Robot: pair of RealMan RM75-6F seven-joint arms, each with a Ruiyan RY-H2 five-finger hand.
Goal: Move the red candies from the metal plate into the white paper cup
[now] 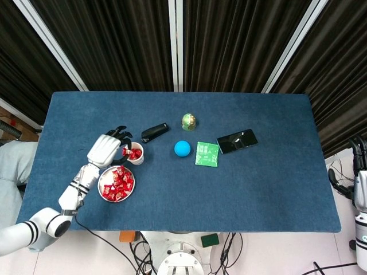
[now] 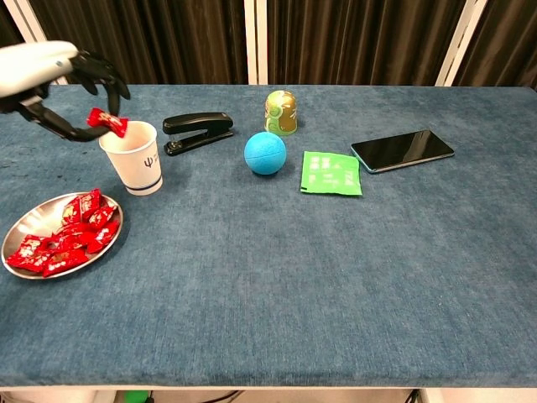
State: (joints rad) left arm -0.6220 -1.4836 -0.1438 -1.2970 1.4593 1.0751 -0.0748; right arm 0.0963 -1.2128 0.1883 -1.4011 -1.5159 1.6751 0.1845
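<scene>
A blue cloth-covered surface (image 1: 258,172) is set before dark pleated curtains (image 1: 229,40) with pale vertical strips. One white paper cup (image 2: 132,157), one round metal plate (image 2: 18,231), one black stapler (image 2: 198,132), one blue ball (image 2: 265,153), one green-gold egg-shaped container (image 2: 280,112), one green square packet (image 2: 331,172) and one black smartphone (image 2: 403,149) are laid on it. A heap of red wrapped candies (image 2: 63,243) is seen on the plate at the near left, too many to be counted. One red candy (image 2: 107,122) is pinched in the left hand (image 2: 59,80) just above the cup's rim. Candies inside the cup are shown only in the head view. The right hand (image 1: 361,177) is seen only there, off the right edge; its state cannot be told.
</scene>
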